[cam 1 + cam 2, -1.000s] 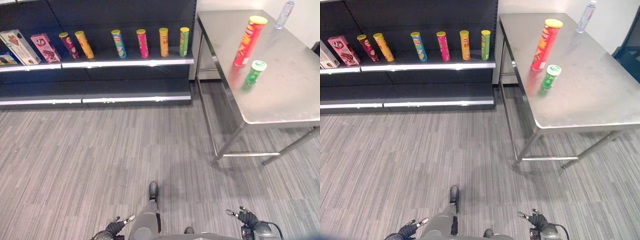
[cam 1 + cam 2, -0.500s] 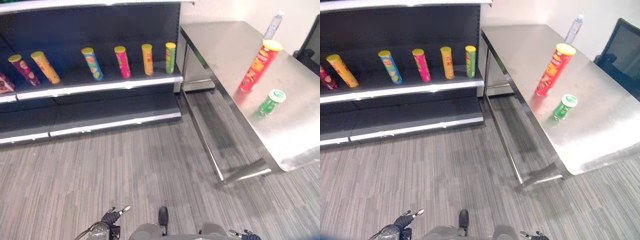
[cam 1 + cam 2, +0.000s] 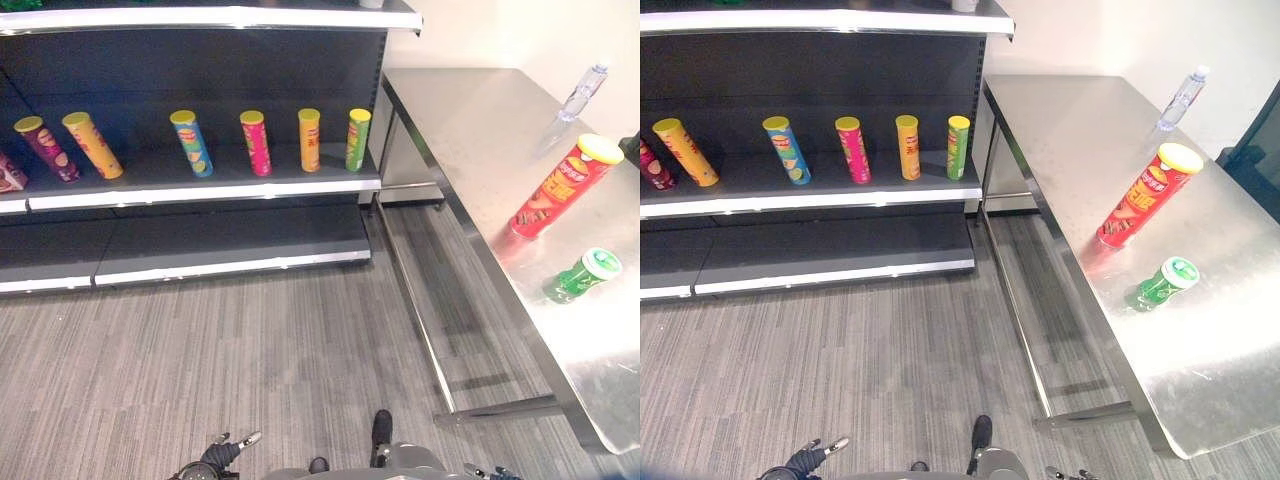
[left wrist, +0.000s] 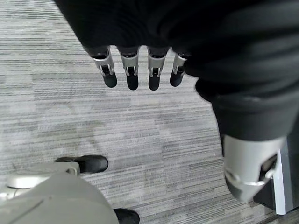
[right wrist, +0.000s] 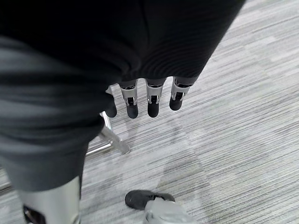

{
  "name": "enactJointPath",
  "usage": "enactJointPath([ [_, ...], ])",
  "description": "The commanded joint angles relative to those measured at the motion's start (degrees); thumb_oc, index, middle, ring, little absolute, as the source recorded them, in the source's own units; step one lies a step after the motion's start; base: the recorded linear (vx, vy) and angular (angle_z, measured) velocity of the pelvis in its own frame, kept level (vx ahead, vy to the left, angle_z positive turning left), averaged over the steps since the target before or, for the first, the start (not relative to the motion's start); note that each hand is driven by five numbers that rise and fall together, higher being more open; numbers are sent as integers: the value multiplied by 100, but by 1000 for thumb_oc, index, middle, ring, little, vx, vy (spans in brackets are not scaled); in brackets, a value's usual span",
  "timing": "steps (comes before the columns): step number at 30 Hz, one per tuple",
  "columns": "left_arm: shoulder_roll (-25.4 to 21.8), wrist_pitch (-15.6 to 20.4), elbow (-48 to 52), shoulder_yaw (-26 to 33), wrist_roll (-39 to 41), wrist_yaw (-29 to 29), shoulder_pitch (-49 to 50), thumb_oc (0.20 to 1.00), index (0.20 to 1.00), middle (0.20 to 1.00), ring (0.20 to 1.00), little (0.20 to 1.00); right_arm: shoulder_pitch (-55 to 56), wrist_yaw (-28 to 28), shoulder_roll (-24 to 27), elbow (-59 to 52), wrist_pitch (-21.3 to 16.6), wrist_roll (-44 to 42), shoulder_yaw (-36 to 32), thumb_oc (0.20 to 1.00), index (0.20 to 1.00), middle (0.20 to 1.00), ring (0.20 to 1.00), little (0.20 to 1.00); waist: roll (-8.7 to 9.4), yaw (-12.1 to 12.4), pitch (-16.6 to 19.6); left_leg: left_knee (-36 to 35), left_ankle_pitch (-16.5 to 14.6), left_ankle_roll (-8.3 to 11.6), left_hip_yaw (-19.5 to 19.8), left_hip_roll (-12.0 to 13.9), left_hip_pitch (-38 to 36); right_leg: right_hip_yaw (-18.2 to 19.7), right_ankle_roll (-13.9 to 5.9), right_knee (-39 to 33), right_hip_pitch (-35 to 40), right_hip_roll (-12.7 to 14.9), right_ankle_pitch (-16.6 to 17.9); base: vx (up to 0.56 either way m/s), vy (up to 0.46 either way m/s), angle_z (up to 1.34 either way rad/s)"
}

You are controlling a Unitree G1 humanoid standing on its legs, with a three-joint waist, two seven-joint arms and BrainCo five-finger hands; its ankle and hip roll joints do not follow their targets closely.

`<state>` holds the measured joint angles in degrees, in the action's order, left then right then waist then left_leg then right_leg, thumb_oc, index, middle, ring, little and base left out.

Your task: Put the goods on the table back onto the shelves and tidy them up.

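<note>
Both hands hang low and empty, fingers relaxed: left hand, right hand. Red chip can and green can sit on the steel table, well away.

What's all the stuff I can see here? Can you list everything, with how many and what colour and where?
Tall can: one, red with yellow lid, upright on the table.
Short can: one, green with pale lid, on the table, nearer the robot than the tall can.
Water bottle: one, clear, at the table's far edge.
Table: one, bare metal, right of the shelves.
Shelf cans: six in a row on the middle shelf: maroon, orange-yellow, blue, pink, orange, green, all yellow-lidded.
Shelves: one dark unit with pale edges, against the back wall.
Left robot hand: fingers straight, hanging over the floor, holding nothing.
Right robot hand: the same.
</note>
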<state>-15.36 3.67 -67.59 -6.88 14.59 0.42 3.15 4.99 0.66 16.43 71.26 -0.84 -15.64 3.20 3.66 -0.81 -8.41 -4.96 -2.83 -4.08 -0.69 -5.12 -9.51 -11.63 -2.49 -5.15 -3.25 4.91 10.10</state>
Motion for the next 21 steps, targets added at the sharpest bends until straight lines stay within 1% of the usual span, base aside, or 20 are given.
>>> enactJointPath([
  [1,-61,99,-84,16,-170,18,-343,1000,1000,1000,1000,1000,-165,121,277,167,-38,-115,-156,1000,1000,1000,1000,1000,-102,-32,-219,-4,221,558,-256,466,524,230,-537,97,630,98,-680,86,-32,-14],
  [4,-131,89,-95,36,-287,-10,-321,1000,1000,1000,1000,1000,80,101,287,483,10,-222,-444,1000,1000,1000,1000,1000,-103,-138,-158,-4,137,582,-384,522,405,332,-543,28,698,47,-703,101,-36,-30],
  [6,-187,97,-98,106,-239,-47,-350,1000,1000,1000,1000,1000,337,87,495,921,18,-685,-1079,1000,1000,1000,1000,1000,-102,-276,-125,-4,76,599,-540,571,340,468,-559,23,681,-2,-695,81,-17,-14],
  [7,-185,97,-98,103,-239,-47,-351,1000,1000,1000,1000,1000,338,86,497,922,17,-686,-1082,1000,1000,1000,1000,1000,-105,-270,-127,-4,74,600,-545,572,338,472,-559,24,682,-4,-695,56,-10,-16],
  [10,-270,98,-79,170,-224,-109,-354,1000,1000,1000,1000,1000,537,82,997,1385,100,-835,-1697,1000,1000,1000,1000,1000,-91,-374,-69,-4,26,621,-652,602,284,555,-581,15,681,-30,-695,59,-2,-27],
  [11,-288,109,-79,195,-258,-114,-357,1000,1000,1000,1000,1000,620,108,1276,1511,108,-931,-2048,1000,1000,1000,1000,1000,-98,-408,-57,-4,-1,629,-683,612,255,583,-593,15,691,-36,-707,87,9,-27],
  [12,-302,110,-74,234,-268,-126,-339,1000,1000,1000,1000,1000,724,202,1716,1540,75,-1202,-2622,1000,1000,1000,1000,1000,-97,-470,-47,-4,-55,642,-703,624,200,593,-613,15,728,-49,-743,52,7,-38],
  [13,-296,110,-75,229,-268,-124,-344,1000,1000,1000,1000,1000,727,200,1720,1539,76,-1201,-2631,1000,1000,1000,1000,1000,-100,-465,-39,-4,-36,641,-704,620,220,595,-611,15,708,-45,-728,52,5,-39],
  [14,-285,116,-59,247,-300,-127,-341,1000,1000,1000,1000,1000,809,248,1902,1534,40,-1255,-2855,1000,1000,1000,1000,1000,-92,-497,-21,-4,-47,646,-710,621,209,602,-621,15,708,-42,-735,61,7,-30],
  [15,-221,132,-13,310,-387,-102,-294,1000,1000,1000,1000,1000,1009,432,2407,926,-111,-1264,-3459,1000,1000,1000,1000,1000,-116,-563,26,-4,-87,656,-725,629,182,632,-645,15,717,-44,-757,46,11,-13],
  [16,-181,138,9,357,-404,-59,-260,1000,1000,1000,1000,1000,1148,622,2601,150,-265,-1226,-3779,1000,1000,1000,1000,1000,-113,-611,5,-4,-47,658,-749,622,187,667,-646,15,701,-38,-709,47,15,-2],
  [17,-142,132,36,376,-408,-43,-216,1000,1000,1000,1000,1000,1249,823,2739,-663,-409,-1091,-4005,1000,1000,1000,1000,1000,-134,-634,18,-4,-100,659,-758,631,178,689,-659,15,697,-44,-743,0,0,0],
  [18,-92,114,59,415,-430,-25,-143,1000,1000,1000,1000,1000,1355,1085,2817,-1774,-528,-821,-4171,1000,1000,1000,1000,1000,-152,-659,20,-4,-109,658,-793,639,173,712,-665,15,688,-47,-740,-2,24,-21],
  [19,-31,109,56,444,-456,-3,-100,1000,1000,1000,1000,1000,1342,1231,2858,-2694,-662,-571,-4259,1000,1000,1000,1000,1000,-167,-682,3,-4,-82,651,-831,634,165,746,-654,15,668,-52,-707,6,25,-40],
  [20,20,106,61,441,-462,-10,-67,1000,1000,1000,1000,1000,1139,1366,3086,-3479,-806,-288,-4266,1000,1000,1000,1000,1000,-193,-670,28,-4,-135,650,-865,650,129,785,-653,15,675,-77,-755,6,18,-31],
  [21,27,105,62,449,-464,-9,-68,1000,1000,1000,1000,1000,1137,1379,3078,-3510,-784,-269,-4268,1000,1000,1000,1000,1000,-201,-672,22,-4,-140,652,-871,654,124,790,-652,15,677,-81,-756,37,0,-17],
])
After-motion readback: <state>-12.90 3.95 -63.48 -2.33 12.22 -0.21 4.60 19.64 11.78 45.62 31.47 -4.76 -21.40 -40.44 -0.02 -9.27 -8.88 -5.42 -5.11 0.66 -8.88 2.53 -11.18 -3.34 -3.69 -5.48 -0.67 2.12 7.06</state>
